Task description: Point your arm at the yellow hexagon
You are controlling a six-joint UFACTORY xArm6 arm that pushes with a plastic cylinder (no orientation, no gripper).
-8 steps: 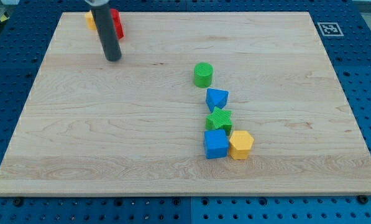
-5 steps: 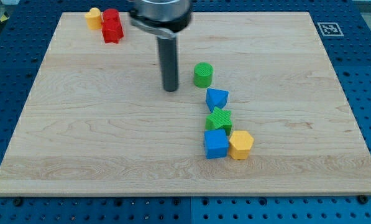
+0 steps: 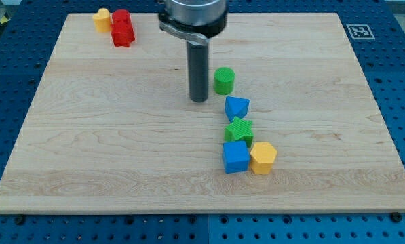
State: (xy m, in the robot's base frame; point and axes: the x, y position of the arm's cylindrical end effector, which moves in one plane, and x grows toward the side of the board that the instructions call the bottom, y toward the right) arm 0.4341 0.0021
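Observation:
The yellow hexagon (image 3: 263,157) lies on the wooden board (image 3: 107,149) at the lower right of the middle, touching the blue cube (image 3: 235,156) on its left. My tip (image 3: 199,99) rests on the board just left of the green cylinder (image 3: 223,80). It is well above and left of the yellow hexagon. The blue triangle (image 3: 236,108) and green star (image 3: 239,129) lie between the tip and the hexagon.
A red block (image 3: 123,28) and a small yellow block (image 3: 102,19) sit near the board's top left edge. A printed marker (image 3: 359,31) is at the top right corner.
My tip has moved from the top left of the board to the right and down, and now stands beside the green cylinder. The green cylinder has moved slightly to the right; no other block has moved.

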